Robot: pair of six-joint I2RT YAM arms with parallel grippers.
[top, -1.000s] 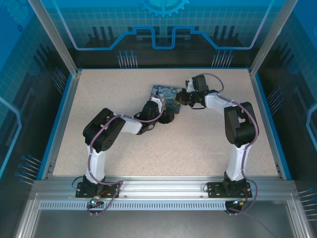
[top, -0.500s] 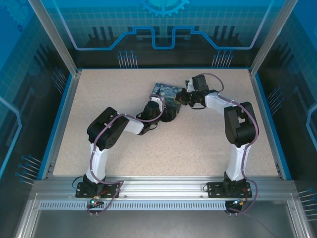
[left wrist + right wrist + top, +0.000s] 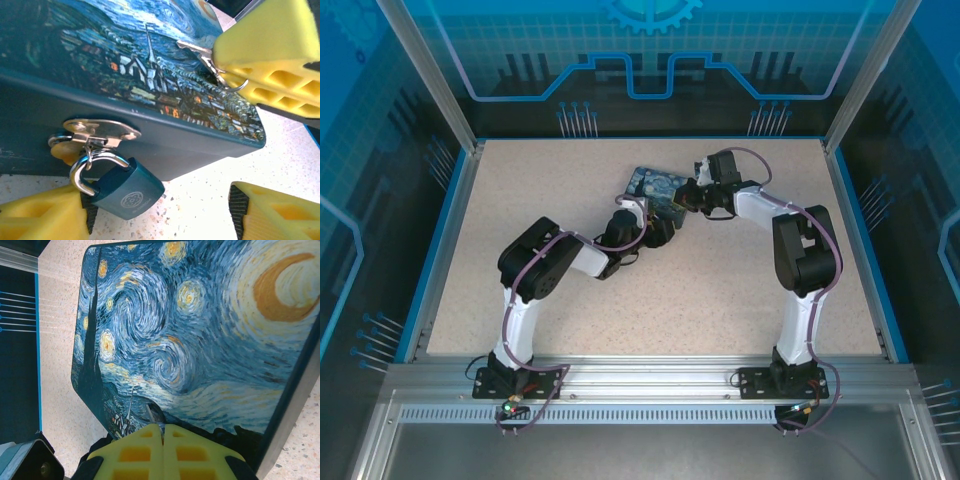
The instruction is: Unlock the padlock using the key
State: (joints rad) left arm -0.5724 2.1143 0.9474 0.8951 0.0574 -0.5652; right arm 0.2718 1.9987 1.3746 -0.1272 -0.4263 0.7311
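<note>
**Stage shown: key in hand, lock not yet engaged.** The padlock [image 3: 127, 189] is seen hanging by its shackle [image 3: 80, 172] from the hasp [image 3: 102, 130] on the front wall of the tin [image 3: 165, 145], low over the table [image 3: 200, 202]. The shackle is seated in the body, so the lock is judged still shut. The keyhole is not shown.

The key [image 3: 196, 50] is held above the painted lid, well apart from the padlock. It is pinched in the right gripper [image 3: 235, 50], whose fingers are pressed together, and a key ring [image 3: 240, 85] hangs just under them. In the right wrist view only a thin sliver of blade is seen projecting from between the pads.

The left gripper [image 3: 160, 215] is spread wide and grips nothing. One finger [image 3: 40, 215] lies just beside the padlock, perhaps touching it, and the other stands apart.

What is done, by judgement: the key is secured and brought to the tin. What is left: the padlock is to be steadied, the keyhole presented, the key inserted and turned, and the shackle released.
</note>
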